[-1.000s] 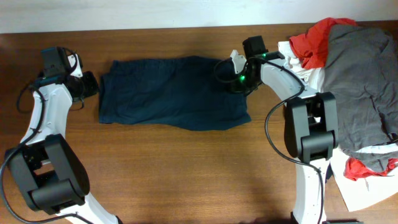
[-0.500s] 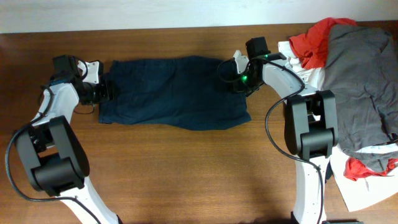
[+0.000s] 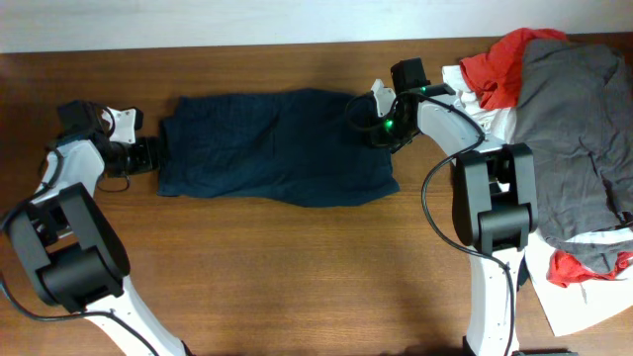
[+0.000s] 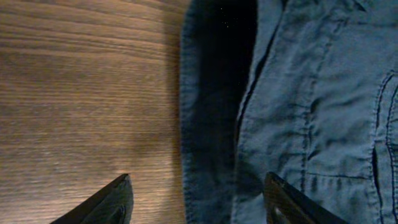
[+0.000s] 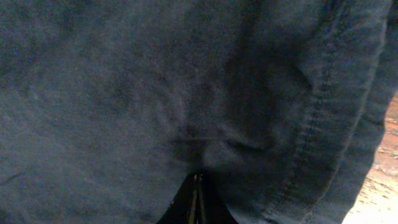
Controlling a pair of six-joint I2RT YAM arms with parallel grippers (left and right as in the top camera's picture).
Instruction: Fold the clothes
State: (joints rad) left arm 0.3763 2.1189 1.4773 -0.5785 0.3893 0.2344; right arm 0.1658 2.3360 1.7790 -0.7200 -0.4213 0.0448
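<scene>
The clothes in work are dark navy shorts, lying spread flat on the wooden table. My left gripper sits at their left edge, open. In the left wrist view the left gripper straddles the hem of the shorts, one finger over bare wood and the other over cloth. My right gripper is at the shorts' upper right corner. In the right wrist view the right gripper is shut, with the cloth puckered at its tips.
A heap of other clothes fills the table's right end: a grey garment on top, a red one behind it, white cloth at the front. The table's far edge meets a pale wall.
My left gripper opened and came in to the shorts' left edge, then drew back slightly to the left. The right arm and the shorts stayed still.
</scene>
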